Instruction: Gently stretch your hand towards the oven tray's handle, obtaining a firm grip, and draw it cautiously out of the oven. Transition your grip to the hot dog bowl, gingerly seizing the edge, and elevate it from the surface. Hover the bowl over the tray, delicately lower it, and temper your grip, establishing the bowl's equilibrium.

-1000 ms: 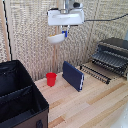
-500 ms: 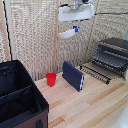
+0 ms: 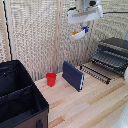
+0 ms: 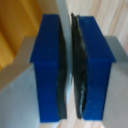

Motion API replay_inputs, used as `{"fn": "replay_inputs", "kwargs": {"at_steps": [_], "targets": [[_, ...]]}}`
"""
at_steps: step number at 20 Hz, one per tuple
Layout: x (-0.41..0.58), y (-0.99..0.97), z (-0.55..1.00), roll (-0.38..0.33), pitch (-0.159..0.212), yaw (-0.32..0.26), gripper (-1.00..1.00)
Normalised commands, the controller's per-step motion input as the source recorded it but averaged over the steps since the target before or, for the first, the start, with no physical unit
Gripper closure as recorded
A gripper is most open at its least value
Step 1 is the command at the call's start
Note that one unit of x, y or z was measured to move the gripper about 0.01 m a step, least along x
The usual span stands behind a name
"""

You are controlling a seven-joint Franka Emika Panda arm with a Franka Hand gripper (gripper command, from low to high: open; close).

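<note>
Pale wooden boards make up the tabletop, with a woven beige screen behind it. Taking the oven as landmark: it sits at the far edge on the exterior view's right, door down, and the oven tray is drawn out in front of it, low over the wood. High above the tray, toward the exterior view's left of the oven, the hand hangs from the white arm, its blue fingers pressed nearly together on the thin white rim of the hot dog bowl, which is up in the air and tilted. Further to the exterior view's left of the oven a dark blue slab leans on the table, then a red cup, then a large black bin.
</note>
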Motion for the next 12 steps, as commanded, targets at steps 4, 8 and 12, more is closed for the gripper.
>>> {"fn": "replay_inputs", "kwargs": {"at_steps": [4, 8, 12], "targets": [[0.000, -0.84, 0.00, -0.082, -0.096, -0.076, 1.00], [-0.114, -0.79, -0.02, -0.011, -0.081, -0.130, 1.00], [-0.172, -0.72, -0.10, 0.000, -0.052, -0.178, 1.00]]}}
